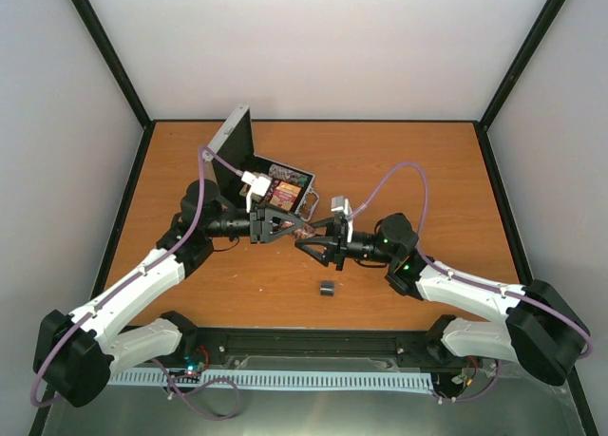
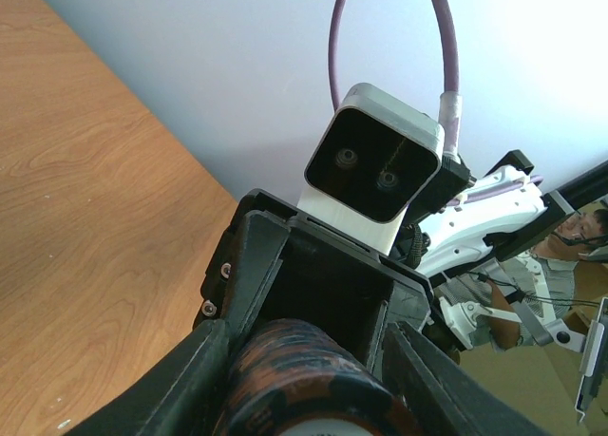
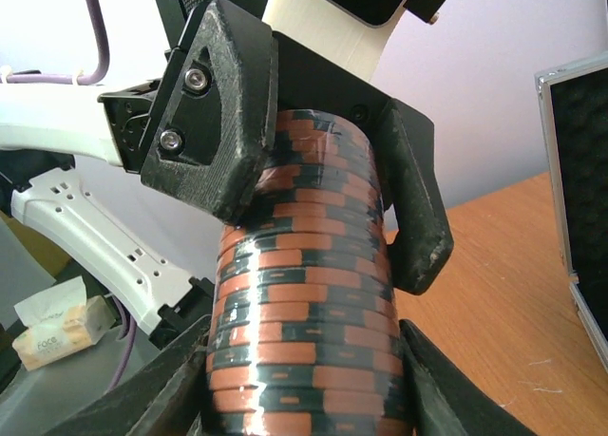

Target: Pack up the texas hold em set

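A wrapped stack of orange-and-black striped chips (image 1: 306, 231) hangs in the air between both arms, above the middle of the table. My left gripper (image 1: 297, 226) is shut on one end of the stack (image 2: 304, 374), and its fingers (image 3: 223, 113) clamp the upper part in the right wrist view. My right gripper (image 1: 313, 242) is shut on the other end of the stack (image 3: 304, 312), a finger pressed against each side. The silver case (image 1: 242, 151) stands open at the back left, with card boxes (image 1: 285, 189) in its black-lined base.
A small dark cylinder (image 1: 327, 289) lies on the wooden table (image 1: 427, 189) in front of the grippers. The case lid (image 3: 579, 170) shows at the right edge of the right wrist view. Black frame posts and pale walls bound the table.
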`<action>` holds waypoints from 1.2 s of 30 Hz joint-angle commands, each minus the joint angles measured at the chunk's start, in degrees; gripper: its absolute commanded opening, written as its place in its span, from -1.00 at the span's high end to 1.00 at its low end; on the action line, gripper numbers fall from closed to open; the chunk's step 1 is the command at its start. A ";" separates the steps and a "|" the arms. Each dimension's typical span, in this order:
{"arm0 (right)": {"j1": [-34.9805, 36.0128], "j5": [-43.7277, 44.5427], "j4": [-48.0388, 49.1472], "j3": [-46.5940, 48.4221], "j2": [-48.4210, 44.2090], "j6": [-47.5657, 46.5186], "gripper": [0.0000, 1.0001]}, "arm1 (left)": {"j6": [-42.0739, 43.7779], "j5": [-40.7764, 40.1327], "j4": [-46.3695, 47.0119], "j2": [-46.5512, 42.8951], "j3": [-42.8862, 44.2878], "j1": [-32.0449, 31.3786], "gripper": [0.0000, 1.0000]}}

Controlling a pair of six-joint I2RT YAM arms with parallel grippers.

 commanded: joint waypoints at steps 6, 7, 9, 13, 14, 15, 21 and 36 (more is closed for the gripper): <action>0.95 1.52 2.46 1.17 -0.47 -1.71 0.46 | 2.86 -1.01 -1.39 -0.64 2.19 0.51 -0.02; 0.91 1.78 2.10 1.07 -0.63 -1.83 0.48 | 3.85 -1.57 -2.83 -0.81 2.83 0.51 -0.13; 0.95 2.38 1.56 0.86 -0.98 -1.99 0.49 | 5.87 -3.55 -6.36 -1.11 4.16 0.50 -0.48; 0.93 4.08 -0.65 0.37 -1.99 -2.73 0.51 | 11.20 -9.25 -14.11 -2.27 7.83 0.51 -0.98; 0.95 4.51 -1.41 0.31 -2.25 -3.00 0.51 | 12.71 -11.13 -16.40 -2.64 8.91 0.49 -0.99; 0.94 5.15 -2.41 0.27 -2.56 -3.42 0.51 | 14.64 -13.66 -19.24 -2.96 10.34 0.51 -0.99; 1.43 13.71 -13.84 2.36 -3.43 -7.49 0.49 | 24.63 -31.71 -33.31 -3.54 16.14 0.49 -0.97; 6.30 29.23 -27.01 6.47 -2.60 -16.65 0.51 | 27.97 -31.55 -41.22 10.97 21.09 -8.79 -0.84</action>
